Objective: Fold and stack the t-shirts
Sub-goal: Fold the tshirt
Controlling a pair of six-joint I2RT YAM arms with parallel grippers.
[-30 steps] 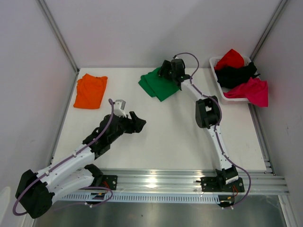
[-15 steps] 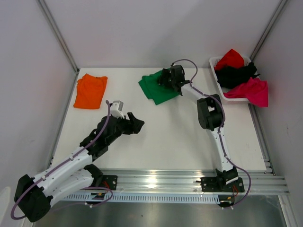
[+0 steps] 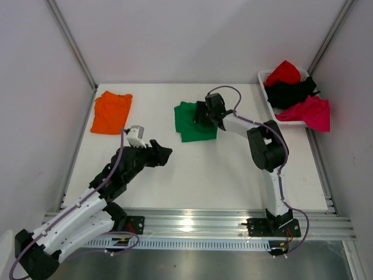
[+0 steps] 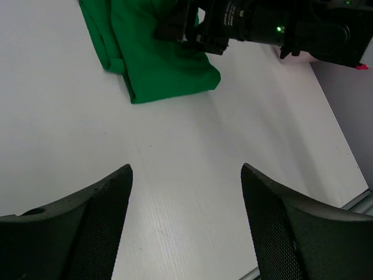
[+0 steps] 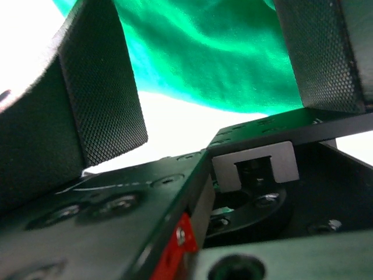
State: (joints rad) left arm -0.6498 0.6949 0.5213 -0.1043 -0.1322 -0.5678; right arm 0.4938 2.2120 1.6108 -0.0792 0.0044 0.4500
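Well, right claw [image 3: 199,114] gapes over the edge of the green t-shirt [image 3: 187,128] — left claw [image 3: 166,154] (also apart) hovers above open table [image 3: 233,169].

Brings green t-shirt [image 3: 187,125] nearer the arms and squares it up, with right gripper [image 3: 201,114] carried along over it; draws left gripper [image 3: 165,153] back slightly leftward.

I see the green t-shirt [image 3: 187,121] folded into a rough rectangle, lying flat toward the back of the table [image 3: 204,169], near its middle. The orange t-shirt [image 3: 111,112] lies folded flat at the far left, well apart from it. In the white basket [image 3: 263,77] at the far right, a red t-shirt [image 3: 284,72], a black t-shirt [image 3: 289,92] and a magenta t-shirt [image 3: 309,111] sit crumpled, the magenta one spilling over the rim.
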